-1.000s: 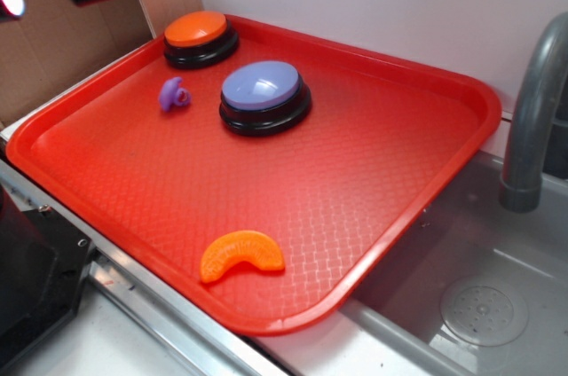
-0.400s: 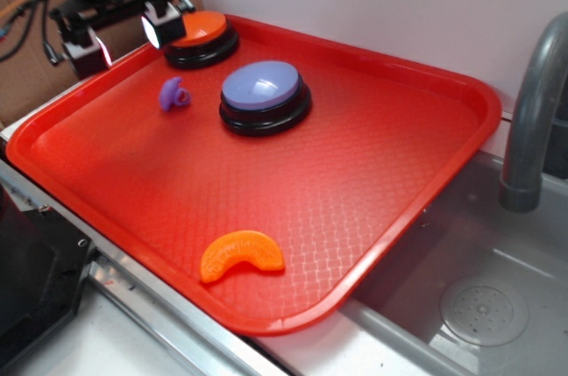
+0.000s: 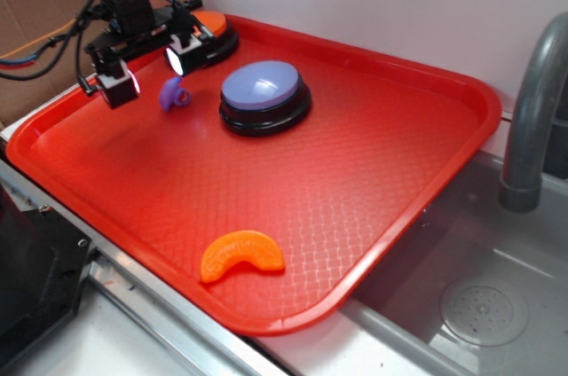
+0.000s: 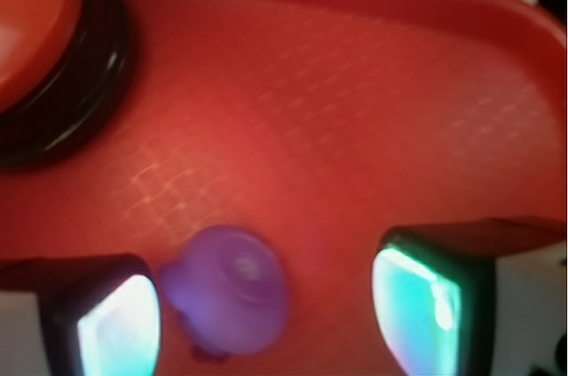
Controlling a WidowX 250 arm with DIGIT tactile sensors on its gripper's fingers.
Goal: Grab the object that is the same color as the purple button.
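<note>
- Purple toy piece (image 3: 174, 94) lay on the red tray (image 3: 373, 181), near the far-left corner, in front of the orange-topped button (image 3: 209, 36) and left of the lavender-purple dome button (image 3: 262, 95), touching neither.
- Gripper (image 3: 149, 73) hung over that corner with its fingers (image 3: 117, 86) spread wide apart and nothing between the pads.
- Wrist view: toy piece (image 4: 228, 293) sat low between the two fingers (image 4: 105, 318), clearly closer to the left one; right finger had open tray between it and the piece. Picture was blurred, so fine shape of the toy was uncertain.
- Arm pose: wrist pointed roughly straight down at the tray, cables trailing off to the left; fingertips looked to be above the tray surface, though height could not be judged exactly.
- Step in hand, as I judged it: final alignment and descent onto the toy.
- To do it well: shift the gripper slightly so the piece sits centred in the gap, then lower until the pads flank its body before closing.
- Risk: the piece is small and knobbly; an off-centre close could nudge it aside or pinch only an edge.
- Orange slice (image 3: 241, 254) sat at the near edge, well apart, not the target.
</note>
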